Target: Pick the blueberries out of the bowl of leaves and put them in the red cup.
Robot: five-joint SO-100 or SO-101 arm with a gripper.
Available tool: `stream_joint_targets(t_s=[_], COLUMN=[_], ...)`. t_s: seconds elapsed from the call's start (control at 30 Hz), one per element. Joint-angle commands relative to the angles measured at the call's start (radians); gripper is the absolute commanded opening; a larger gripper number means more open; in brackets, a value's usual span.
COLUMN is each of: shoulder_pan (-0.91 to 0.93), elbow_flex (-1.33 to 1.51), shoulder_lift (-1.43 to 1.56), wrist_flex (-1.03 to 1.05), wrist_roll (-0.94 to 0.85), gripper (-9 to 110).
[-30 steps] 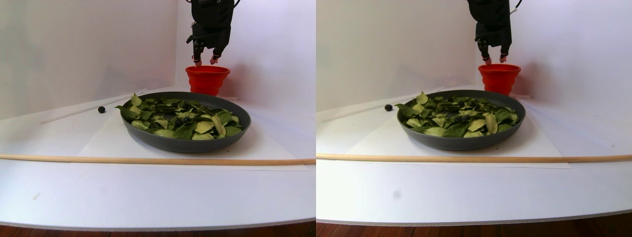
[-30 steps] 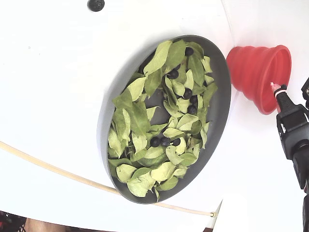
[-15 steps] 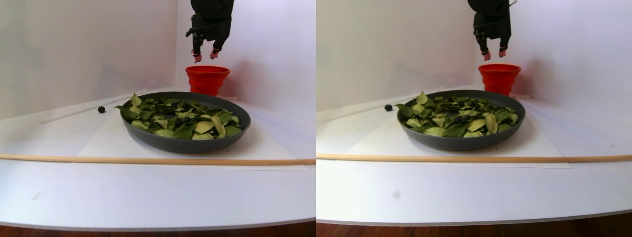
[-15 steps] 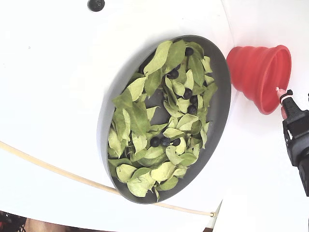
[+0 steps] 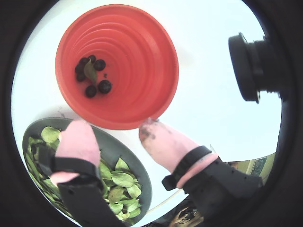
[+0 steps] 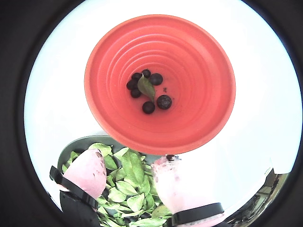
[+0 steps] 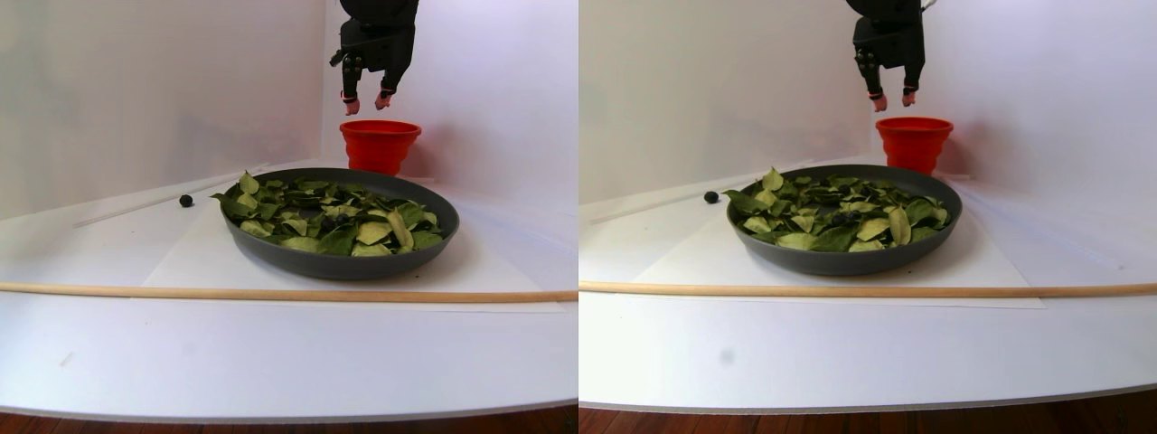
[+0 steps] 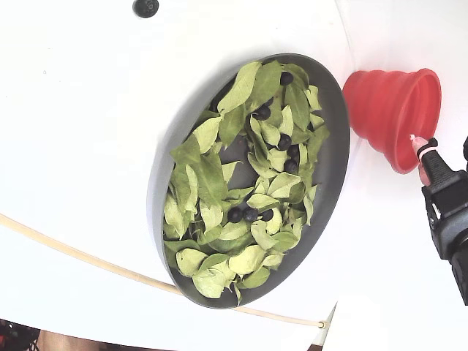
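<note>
The red cup [image 5: 142, 47] [image 6: 199, 56] stands behind the bowl [image 7: 380, 145] [image 8: 380, 102]. Several blueberries [image 5: 104, 86] [image 6: 164, 101] and one small leaf [image 6: 147, 86] lie in its bottom. My gripper [image 5: 113, 135] [image 6: 128, 163] [image 7: 366, 104] [image 8: 421, 157] hangs open above the cup's near rim. Nothing is between its pink fingertips [image 5: 78, 137]. The dark grey bowl of leaves [image 7: 343, 267] [image 8: 333, 168] holds more blueberries [image 8: 248, 214] [image 7: 336, 219] among the green leaves.
A small dark round thing [image 7: 185, 200] [image 8: 145, 7] lies on the white table to the bowl's left in the stereo pair view. A thin wooden stick [image 7: 271, 293] [image 8: 73, 252] runs in front of the bowl. White walls stand close behind the cup.
The open gripper has stayed about as high above the cup and drifted slightly left in the stereo pair view. Bowl, cup and berries have not moved.
</note>
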Motion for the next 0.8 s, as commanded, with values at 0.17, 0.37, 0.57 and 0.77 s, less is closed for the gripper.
stream_joint_targets(t_s=[0.17,0.37,0.57,0.77], shoulder_pan=[-0.021,-0.044,-0.069,-0.087], elbow_flex=[0.043,0.098,0.152,0.184], shoulder_lift=[0.186,0.201,0.215,0.222], wrist_flex=[0.015,0.018,0.023,0.032], wrist_roll=[0.028,0.051,0.084,0.115], gripper=[18,18,18,18])
